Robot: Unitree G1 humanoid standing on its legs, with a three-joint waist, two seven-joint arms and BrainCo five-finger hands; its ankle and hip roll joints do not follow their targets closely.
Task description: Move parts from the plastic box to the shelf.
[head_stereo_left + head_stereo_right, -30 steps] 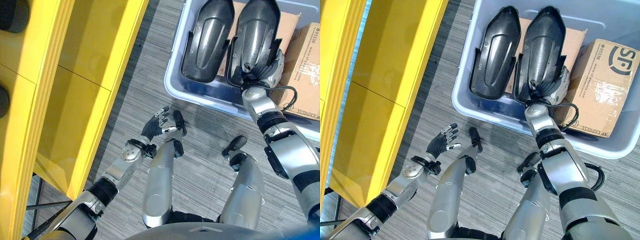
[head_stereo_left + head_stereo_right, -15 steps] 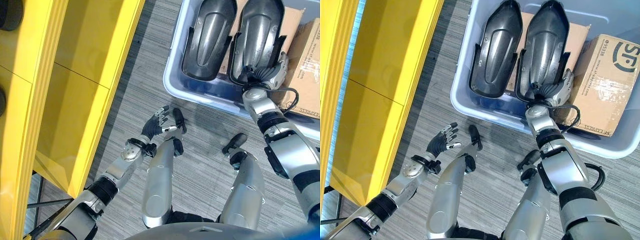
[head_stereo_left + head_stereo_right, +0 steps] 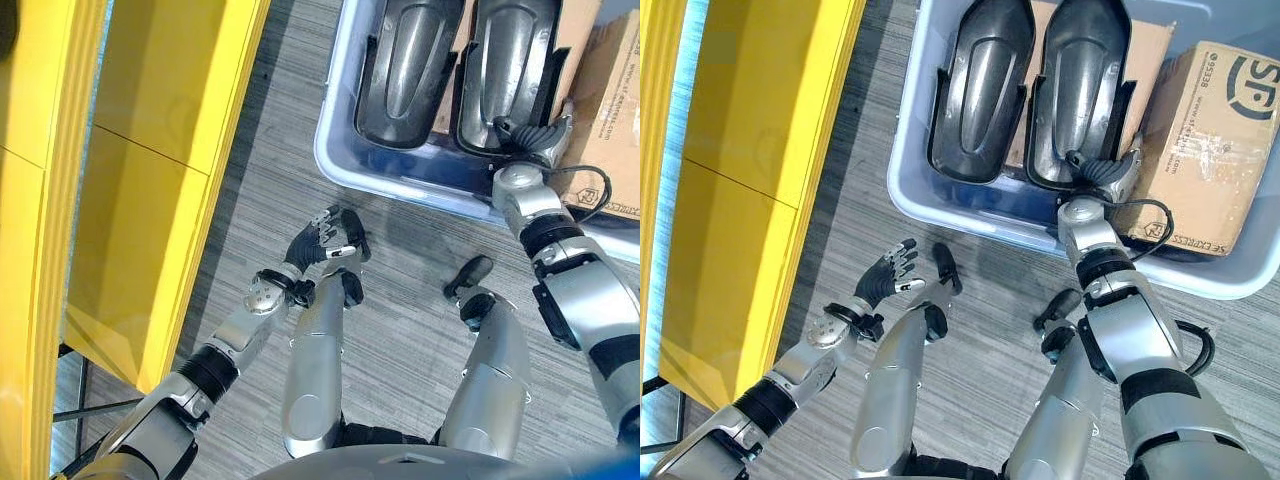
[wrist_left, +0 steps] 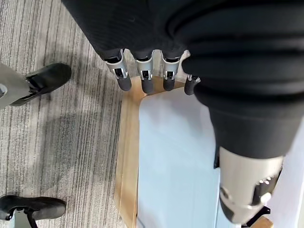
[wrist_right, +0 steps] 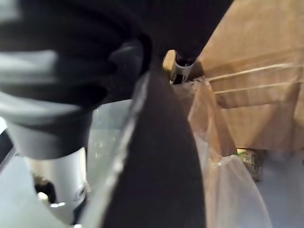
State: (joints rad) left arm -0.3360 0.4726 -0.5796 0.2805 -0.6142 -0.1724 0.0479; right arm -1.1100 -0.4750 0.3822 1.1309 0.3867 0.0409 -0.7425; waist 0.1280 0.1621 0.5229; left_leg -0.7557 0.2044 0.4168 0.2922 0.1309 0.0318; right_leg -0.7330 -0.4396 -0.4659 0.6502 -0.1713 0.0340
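- A blue plastic box sits on grey floor, with a yellow shelf well apart from it, on the robot's left.
- Inside the box, two long dark curved parts lie side by side, both with their long axis running away from the robot.
- One part lies on the shelf side of the box; the other part lies beside it, next to a cardboard carton.
- The right hand is at the near end of the part beside the carton, its fingers spread open at that end's rim, not grasping it.
- The left hand hovers over the floor between box and shelf, fingers loosely spread and holding nothing.
- The right hand is far nearer the parts. From the box, the shelf lies across the robot's front to its left, so the part will probably need to be lifted lengthwise out of the box first.
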